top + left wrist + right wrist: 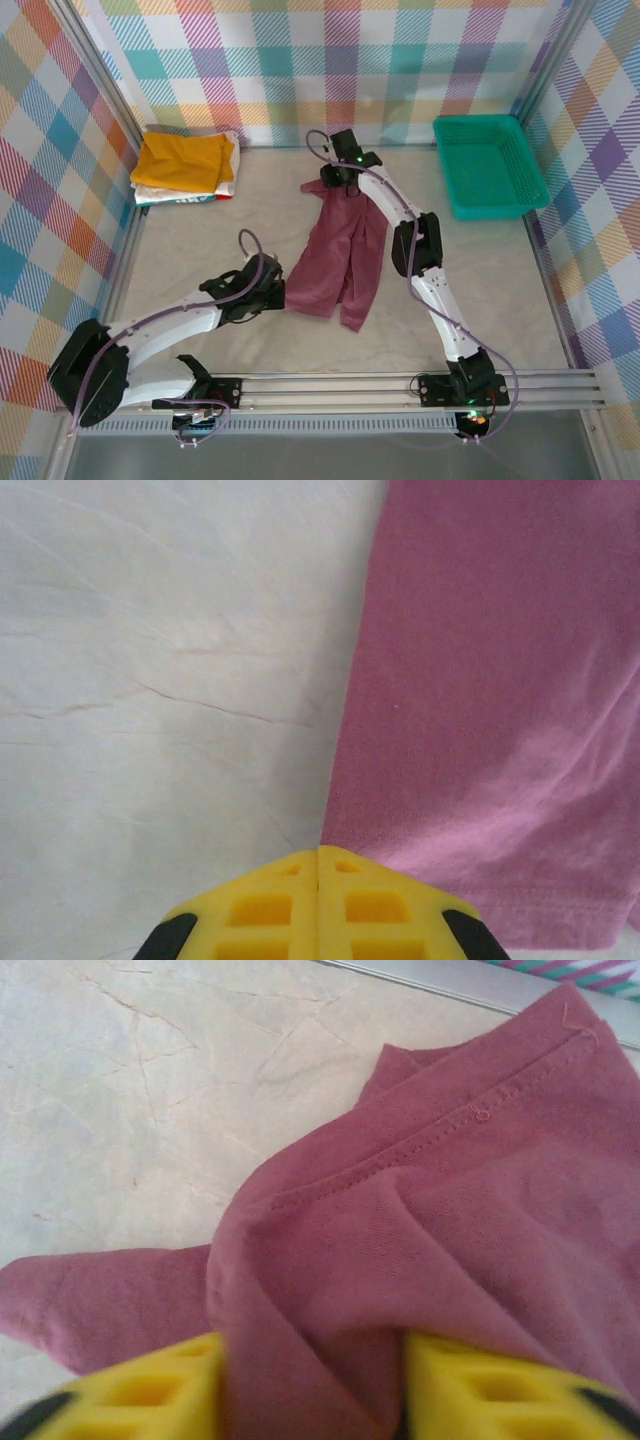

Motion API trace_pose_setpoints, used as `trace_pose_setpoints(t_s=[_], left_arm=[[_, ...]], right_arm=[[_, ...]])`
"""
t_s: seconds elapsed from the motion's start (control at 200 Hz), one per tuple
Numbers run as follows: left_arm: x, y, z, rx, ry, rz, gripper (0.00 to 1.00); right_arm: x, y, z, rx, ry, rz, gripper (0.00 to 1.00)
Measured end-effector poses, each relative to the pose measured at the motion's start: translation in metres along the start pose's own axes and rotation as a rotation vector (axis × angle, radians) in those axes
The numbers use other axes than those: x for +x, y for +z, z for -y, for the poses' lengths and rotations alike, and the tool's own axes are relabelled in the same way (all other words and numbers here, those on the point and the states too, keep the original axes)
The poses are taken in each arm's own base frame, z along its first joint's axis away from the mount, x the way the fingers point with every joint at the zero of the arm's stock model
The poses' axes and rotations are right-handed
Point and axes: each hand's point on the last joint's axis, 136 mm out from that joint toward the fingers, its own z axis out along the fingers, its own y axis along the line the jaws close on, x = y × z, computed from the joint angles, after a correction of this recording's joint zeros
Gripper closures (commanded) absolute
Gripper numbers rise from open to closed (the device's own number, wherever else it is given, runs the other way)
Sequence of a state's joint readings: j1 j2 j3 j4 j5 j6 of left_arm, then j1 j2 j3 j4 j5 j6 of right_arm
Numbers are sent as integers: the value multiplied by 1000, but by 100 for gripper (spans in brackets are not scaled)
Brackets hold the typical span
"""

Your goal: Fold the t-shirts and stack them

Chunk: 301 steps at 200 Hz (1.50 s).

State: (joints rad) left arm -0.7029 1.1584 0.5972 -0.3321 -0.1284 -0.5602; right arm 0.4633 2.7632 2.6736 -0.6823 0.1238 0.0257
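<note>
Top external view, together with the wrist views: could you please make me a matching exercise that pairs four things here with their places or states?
Things:
1. maroon t-shirt
2. mustard t-shirt
3. teal basket
4. left claw

Places or states:
A. far right corner of the table
B. shut, at the near edge of the maroon cloth
C. folded, far left corner
D. crumpled mid-table, pinched at its far end by the right claw

Pairs: 1-D, 2-C, 3-A, 4-B

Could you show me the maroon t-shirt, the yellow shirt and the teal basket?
maroon t-shirt (335,262): top view, middle of its cloth.
yellow shirt (185,160): top view, centre of folded top.
teal basket (488,165): top view, bare mesh floor.
</note>
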Motion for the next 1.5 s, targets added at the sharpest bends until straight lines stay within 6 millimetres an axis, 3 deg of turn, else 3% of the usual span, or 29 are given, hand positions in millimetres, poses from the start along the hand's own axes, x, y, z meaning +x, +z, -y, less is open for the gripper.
trace_pose_setpoints(t_s=[0.045, 0.255, 0.41, 0.64, 0.74, 0.905, 1.1, 1.19, 1.295, 1.415, 1.505], left_arm=[[-2, -3, -3, -5, -3, 5, 100], [-10, -9, -21, -147, 58, -20, 100], [-32, -24, -46, -213, -4, 48, 100], [-58, -43, -93, -332, -125, 129, 100], [-74, -53, -102, -369, -117, 164, 100], [-115, -82, -113, -416, -95, 269, 100], [-148, -125, -124, -461, -94, 401, 100], [-161, -145, -120, -456, -81, 462, 100], [-179, -176, -110, -430, -61, 545, 100], [-195, -223, -90, -339, -22, 665, 100], [-198, -265, -67, -220, 22, 763, 100]], right_arm=[[2, 2, 0, 0, 5, -4, 100], [9, -2, 5, 15, 56, -34, 100], [14, -38, 10, 5, 137, -71, 100], [-37, -155, 21, -53, 252, 95, 100], [-45, -203, 27, -62, 288, 164, 100], [-21, -250, 39, -49, 329, 191, 100], [14, -307, 42, -27, 333, 246, 100], [20, -354, 44, -20, 329, 341, 100], [22, -423, 43, -29, 308, 501, 100], [29, -499, 37, -69, 271, 686, 100], [40, -541, 28, -118, 230, 774, 100]])
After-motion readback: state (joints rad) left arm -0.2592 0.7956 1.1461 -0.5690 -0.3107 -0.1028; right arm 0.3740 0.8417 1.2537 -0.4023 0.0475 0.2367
